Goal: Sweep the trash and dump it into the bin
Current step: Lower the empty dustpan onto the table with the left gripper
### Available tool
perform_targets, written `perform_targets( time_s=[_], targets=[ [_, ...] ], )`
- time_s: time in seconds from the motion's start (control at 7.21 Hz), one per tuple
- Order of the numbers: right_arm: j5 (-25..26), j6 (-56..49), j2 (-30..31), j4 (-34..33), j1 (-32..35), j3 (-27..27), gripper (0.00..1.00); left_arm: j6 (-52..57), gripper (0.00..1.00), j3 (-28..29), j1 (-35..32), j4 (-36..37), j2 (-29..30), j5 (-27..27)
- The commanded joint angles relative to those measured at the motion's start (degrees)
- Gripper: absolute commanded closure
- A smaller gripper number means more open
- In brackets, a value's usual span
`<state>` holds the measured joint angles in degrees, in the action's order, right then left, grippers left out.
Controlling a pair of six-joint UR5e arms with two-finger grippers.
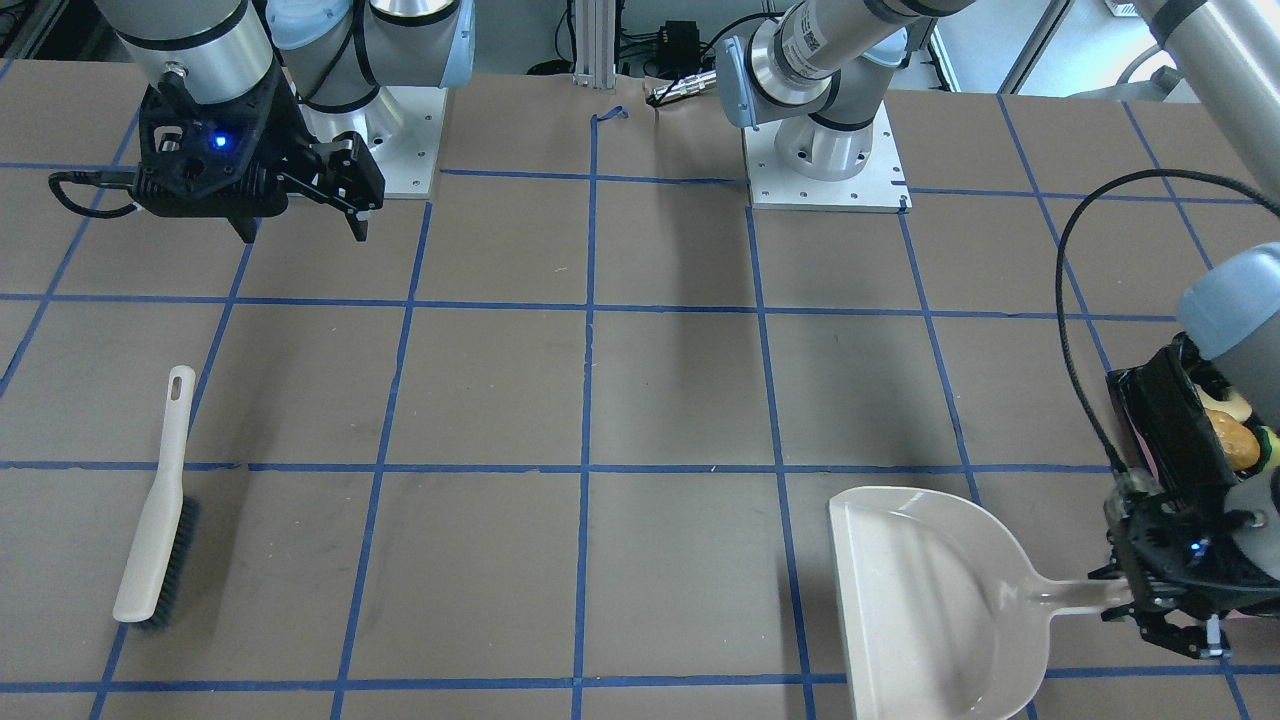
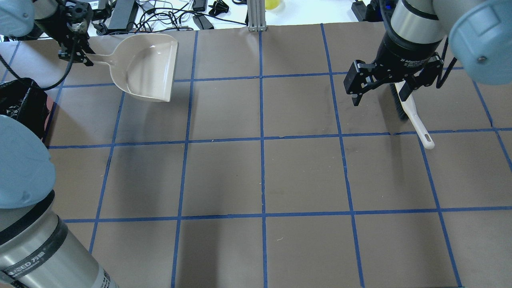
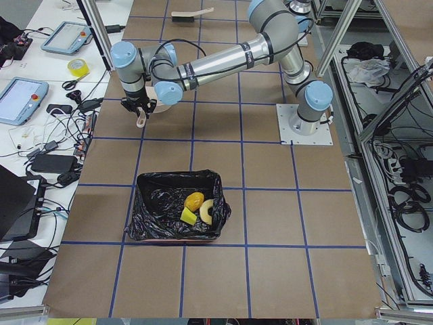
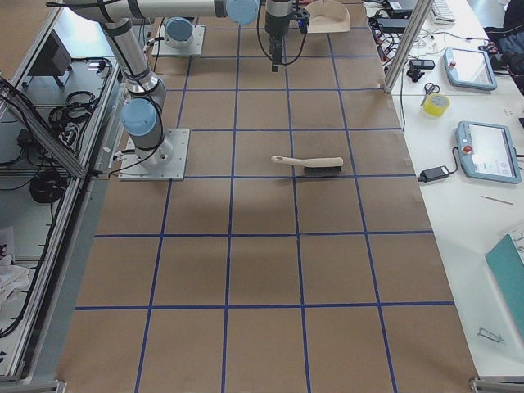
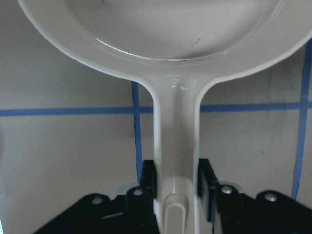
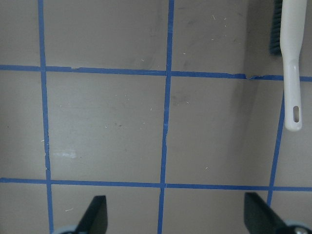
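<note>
The trash sits together inside the bin (image 3: pixel 172 179): the golden-brown bread roll (image 3: pixel 193 201), the green-and-yellow sponge wedge (image 3: pixel 188 216) touching it, and the pale curved croissant-like piece (image 3: pixel 206 211) beside both, all on the crinkled black bag lining. The bin stands on the counter (image 2: pixel 304 172) at the robot's left end, between blue tape lines. Just beyond it, toward the operators' side, is the beige dustpan (image 1: pixel 930 600), its wide mouth pointing toward the middle of the counter and its handle pointing back at the left arm. The left claw (image 5: pixel 175 179) is closed on that handle near its end, one black finger pressed against each side; whether the pan's lip touches the counter cannot be told. At the robot's right end, the right claw (image 2: pixel 378 100) hangs above the counter with its fingers spread wide and nothing between them. The brush (image 1: pixel 160 510) lies flat on the counter, apart from that claw. Its dark bristles face sideways, and its white handle, with a hanging slot at the tip, points toward the robot's side.
</note>
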<state>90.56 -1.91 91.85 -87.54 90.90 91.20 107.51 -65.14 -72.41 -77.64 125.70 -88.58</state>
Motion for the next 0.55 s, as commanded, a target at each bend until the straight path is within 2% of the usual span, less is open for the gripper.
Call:
perform_targets(
  time_s=[0.0,0.42],
  targets=[
    [-0.1,-0.1,0.2,-0.4,-0.2,0.1,0.00,-2.9,1.00,-0.5,-3.0,1.4,1.9,-0.2],
    [-0.1,0.1,0.3,-1.5,-0.1,0.5,0.00,-3.4,1.00,-2.8,-4.0,1.3,2.0,-0.7]
  ],
)
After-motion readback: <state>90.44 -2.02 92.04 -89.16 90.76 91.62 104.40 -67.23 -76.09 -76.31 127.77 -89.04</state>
